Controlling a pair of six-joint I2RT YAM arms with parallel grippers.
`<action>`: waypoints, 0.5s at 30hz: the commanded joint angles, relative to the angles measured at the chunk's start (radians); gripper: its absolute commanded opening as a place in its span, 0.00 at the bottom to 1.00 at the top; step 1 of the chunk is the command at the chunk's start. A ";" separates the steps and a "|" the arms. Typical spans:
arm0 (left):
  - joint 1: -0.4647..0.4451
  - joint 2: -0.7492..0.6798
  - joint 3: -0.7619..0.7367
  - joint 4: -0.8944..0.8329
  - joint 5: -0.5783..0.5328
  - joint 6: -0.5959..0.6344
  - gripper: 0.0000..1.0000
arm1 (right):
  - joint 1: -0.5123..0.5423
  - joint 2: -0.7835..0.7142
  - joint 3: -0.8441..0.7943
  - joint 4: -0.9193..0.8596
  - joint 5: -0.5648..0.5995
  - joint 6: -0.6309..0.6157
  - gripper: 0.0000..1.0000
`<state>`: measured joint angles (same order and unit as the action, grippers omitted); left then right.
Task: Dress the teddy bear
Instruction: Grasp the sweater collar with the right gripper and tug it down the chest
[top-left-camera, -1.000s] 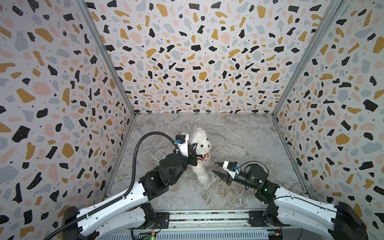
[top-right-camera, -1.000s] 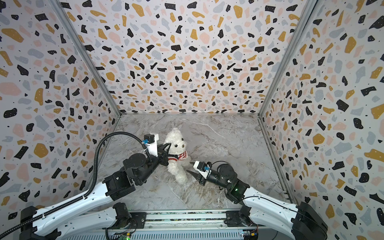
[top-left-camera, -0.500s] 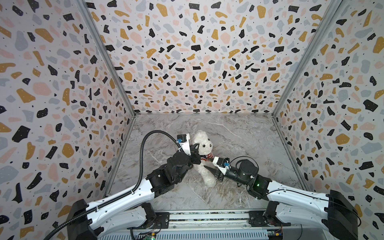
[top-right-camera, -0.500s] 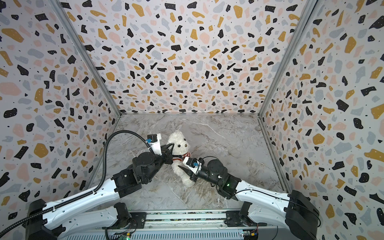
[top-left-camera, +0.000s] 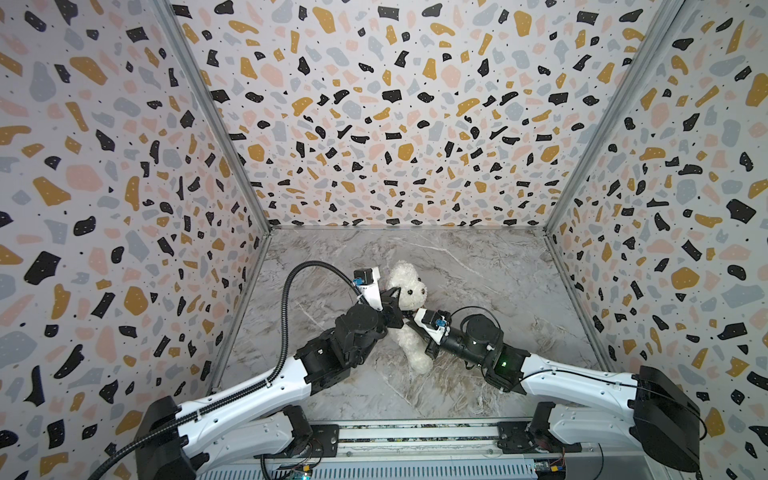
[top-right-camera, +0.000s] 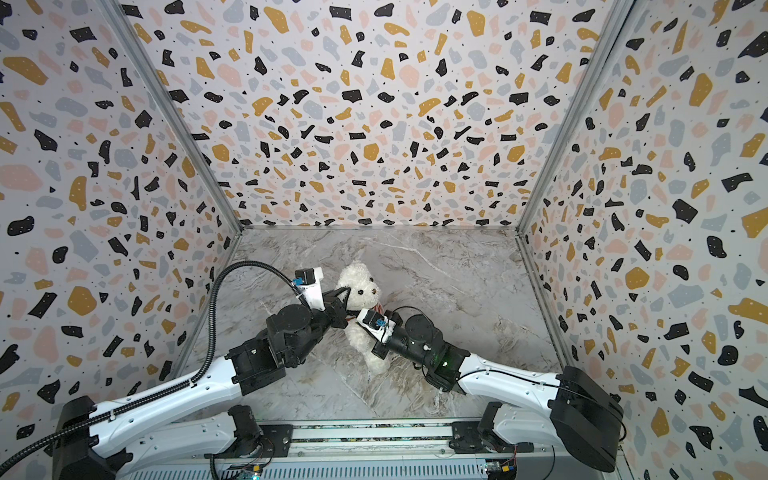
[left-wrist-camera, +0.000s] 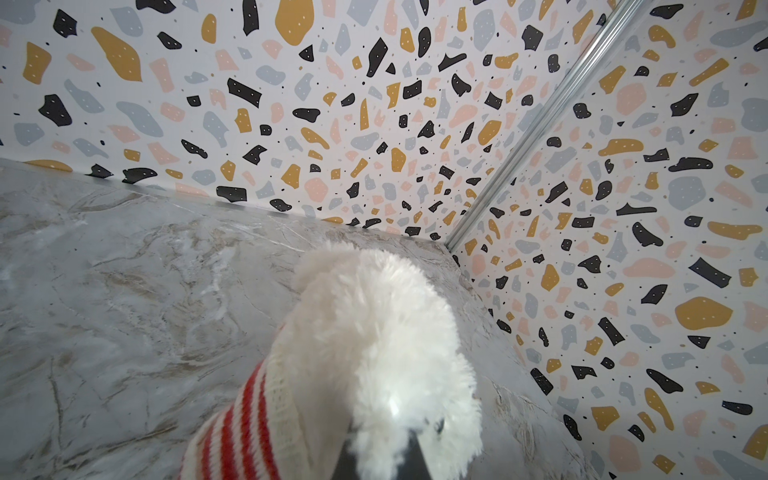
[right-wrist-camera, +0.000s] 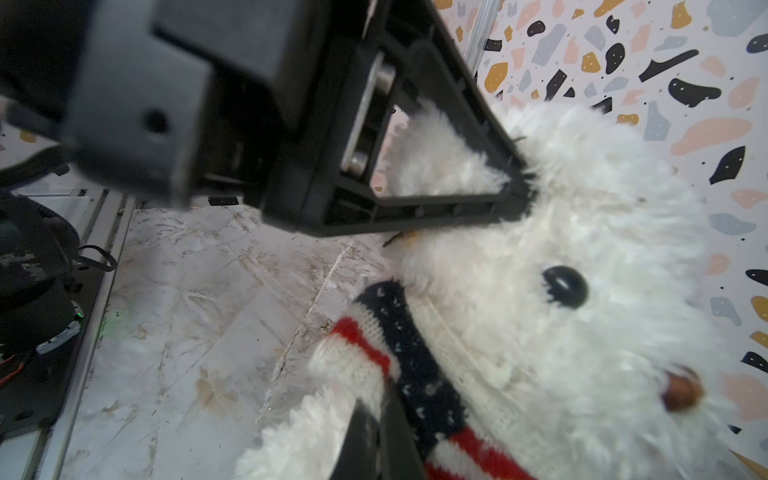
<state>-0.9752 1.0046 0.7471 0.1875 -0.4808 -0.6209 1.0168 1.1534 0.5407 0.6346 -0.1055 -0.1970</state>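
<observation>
The white fluffy teddy bear (top-left-camera: 409, 347) stands held up on the marble floor in both top views, its head (top-right-camera: 360, 286) toward the back wall. A knitted sweater (right-wrist-camera: 419, 374) with red and white stripes and a navy starred patch sits round its neck and shoulders; the striped part (left-wrist-camera: 241, 424) shows in the left wrist view. My left gripper (top-left-camera: 395, 296) is shut on the fur at the side of the bear's head (left-wrist-camera: 374, 332). From the right, my right gripper (right-wrist-camera: 380, 436) is shut on the sweater's edge just below the bear's chin.
Terrazzo-patterned walls (top-left-camera: 395, 124) close in the marble floor (top-left-camera: 478, 282) on three sides. The left arm's black cable (top-left-camera: 316, 266) loops up over the floor. A metal rail (top-left-camera: 415, 440) with both arm bases runs along the front edge.
My right gripper has moved in from the right to the bear's neck and closed on the sweater. The left arm has carried the bear slightly rightward, still holding its head.
</observation>
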 joint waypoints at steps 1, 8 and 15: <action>0.017 -0.032 0.012 0.070 -0.025 0.022 0.00 | 0.013 -0.073 -0.038 -0.036 -0.104 -0.071 0.00; 0.037 -0.041 0.019 0.020 -0.063 0.071 0.00 | 0.016 -0.070 0.005 -0.264 -0.317 -0.141 0.00; 0.038 -0.038 -0.017 0.029 -0.087 0.069 0.00 | 0.017 -0.018 0.025 -0.238 -0.471 -0.113 0.00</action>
<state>-0.9558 0.9867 0.7353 0.1246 -0.4850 -0.5674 1.0203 1.1301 0.5377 0.4625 -0.4297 -0.3130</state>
